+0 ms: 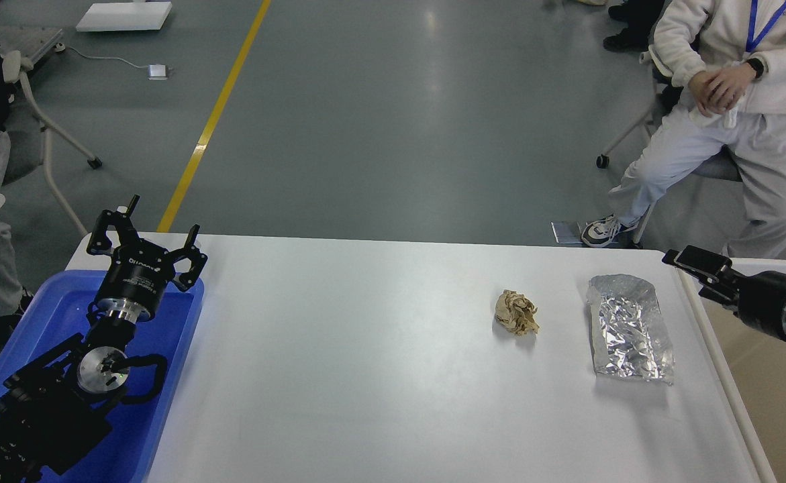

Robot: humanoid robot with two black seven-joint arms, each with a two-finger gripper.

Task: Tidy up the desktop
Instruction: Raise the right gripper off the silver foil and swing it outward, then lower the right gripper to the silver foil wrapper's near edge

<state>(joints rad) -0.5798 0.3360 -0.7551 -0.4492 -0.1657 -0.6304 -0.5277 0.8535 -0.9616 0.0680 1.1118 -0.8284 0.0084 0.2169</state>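
A grey floor with a yellow line lies behind the desktop, which fills the lower centre of the frame. At lower left, the left gripper hangs spread wide and empty above the blue tray; at the right edge, the right gripper is seen end-on over the beige tub, its opening impossible to tell. Right of centre lie a crumpled paper ball and a foil bag, near each other but apart.

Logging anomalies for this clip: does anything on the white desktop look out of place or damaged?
Two bits of litter lie loose on the right half of the desktop: a crumpled brown paper ball and, to its right, a creased, flattened silver foil bag. Neither is in a bin. Nothing looks spilled or broken.
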